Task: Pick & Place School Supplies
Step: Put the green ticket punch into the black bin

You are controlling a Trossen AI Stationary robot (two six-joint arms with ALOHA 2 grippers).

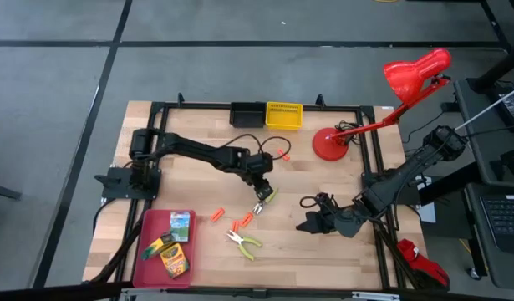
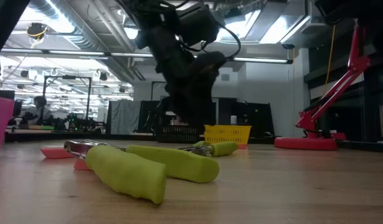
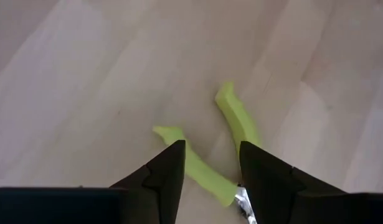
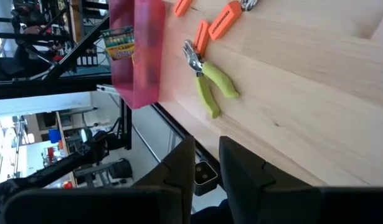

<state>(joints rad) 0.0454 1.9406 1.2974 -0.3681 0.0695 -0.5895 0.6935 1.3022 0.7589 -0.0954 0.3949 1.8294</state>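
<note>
While your left pincer (image 1: 261,199) hangs over mid-surface, its fingers (image 3: 172,171) stand parted astride a lime-handled tool (image 3: 231,124) lying flat on the wooden surface (image 1: 323,242), gripping nothing. Your right pincer (image 1: 311,224) waits raised near the right side, fingers slightly apart and empty. A second lime-handled tool (image 1: 244,242) lies beside orange pieces (image 1: 246,219); crayon boxes (image 1: 175,261) sit in the red tray (image 1: 146,267).
</note>
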